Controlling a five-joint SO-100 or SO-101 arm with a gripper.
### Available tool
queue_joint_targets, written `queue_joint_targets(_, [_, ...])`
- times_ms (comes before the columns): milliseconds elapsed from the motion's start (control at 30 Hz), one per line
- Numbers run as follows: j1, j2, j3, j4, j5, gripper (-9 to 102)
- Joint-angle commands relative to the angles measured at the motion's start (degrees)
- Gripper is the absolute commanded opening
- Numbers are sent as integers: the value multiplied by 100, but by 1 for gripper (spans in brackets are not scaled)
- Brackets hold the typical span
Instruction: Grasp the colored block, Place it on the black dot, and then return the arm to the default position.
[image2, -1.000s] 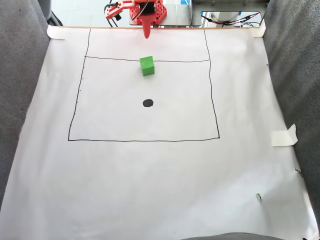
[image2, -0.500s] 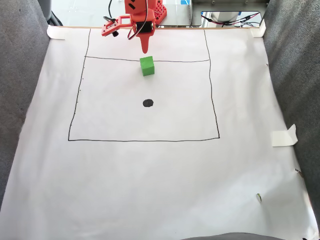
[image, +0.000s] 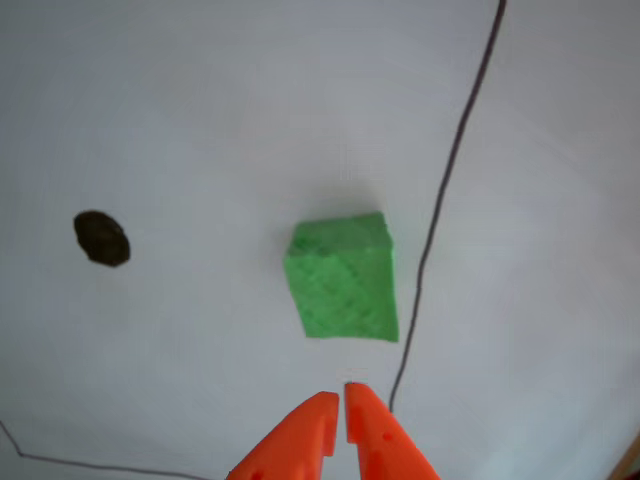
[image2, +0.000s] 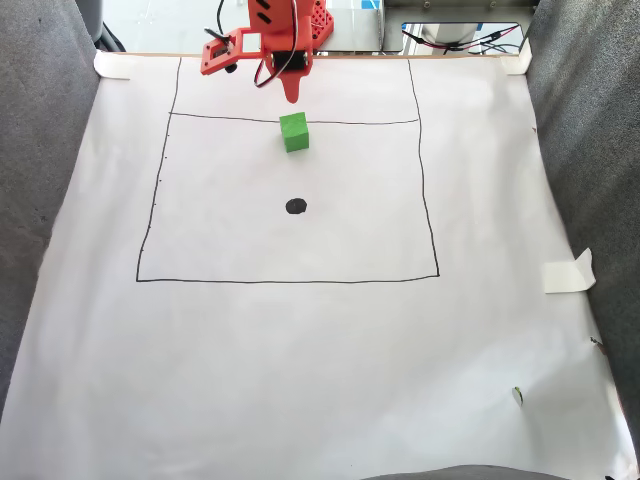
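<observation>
Green block (image2: 293, 131) sits just beside the drawn line, apart from the black dot (image2: 296, 206) nearer the camera; the tool (image: 337, 402) hovers just behind it, fingertips almost together and empty, presumably lining up its approach.

We see our orange arm (image2: 280, 30) reaching in from the far edge in the fixed view, wrist bent so the end effector (image2: 292, 95) points downward. In the other view the end effector (image: 338, 400) enters from the bottom edge, its two pointed fingers (image: 300, 440) nearly together with a thin gap, holding nothing.
</observation>
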Motion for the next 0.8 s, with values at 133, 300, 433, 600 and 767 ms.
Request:
queue_joint_targets(133, [9,0,-290,-123,9,0])
queue_joint_targets(300, [-26,-88,-237,-132,9,0])
queue_joint_targets(433, [-18,-97,-176,0,229,17])
queue_joint_targets(600, [-62,-79,-105,325,211,30])
queue_joint_targets(767, [-53,-123,105,343,-97,41])
